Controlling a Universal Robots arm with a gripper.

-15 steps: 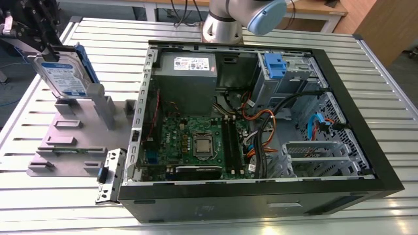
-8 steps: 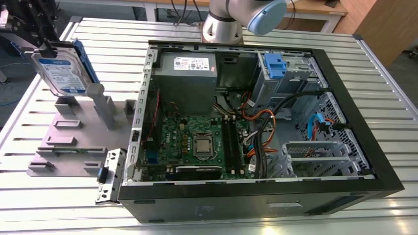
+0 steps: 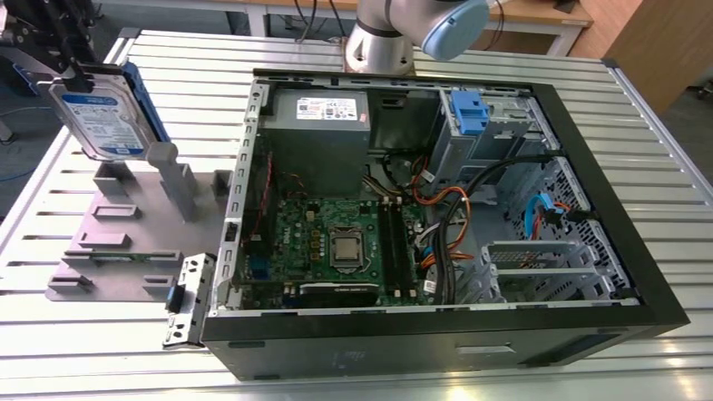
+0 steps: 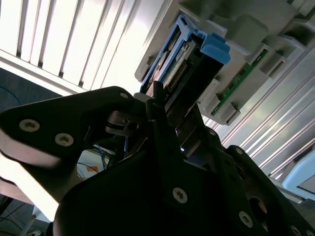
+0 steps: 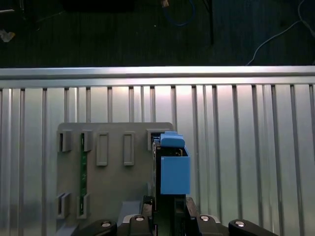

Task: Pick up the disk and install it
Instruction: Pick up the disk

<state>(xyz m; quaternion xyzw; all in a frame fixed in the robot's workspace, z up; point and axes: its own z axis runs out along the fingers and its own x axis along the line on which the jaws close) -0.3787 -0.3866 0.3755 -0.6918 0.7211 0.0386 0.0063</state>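
- The disk (image 3: 103, 117) stands on edge over the grey stand (image 3: 123, 251), well apart from the open computer case (image 3: 624, 276). The upright pose probably lets the jaws reach its flat faces from above.
- The gripper (image 3: 76, 82) has its jaws drawn narrow, clamping the disk's upper edge.
- Whether the disk rests in the stand cannot be told.

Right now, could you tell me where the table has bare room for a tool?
Bare table slats lie in front of the fixture plate, toward the camera, and at the exterior view's right of the computer case. The plate, under the held disk, and the case interior are crowded.
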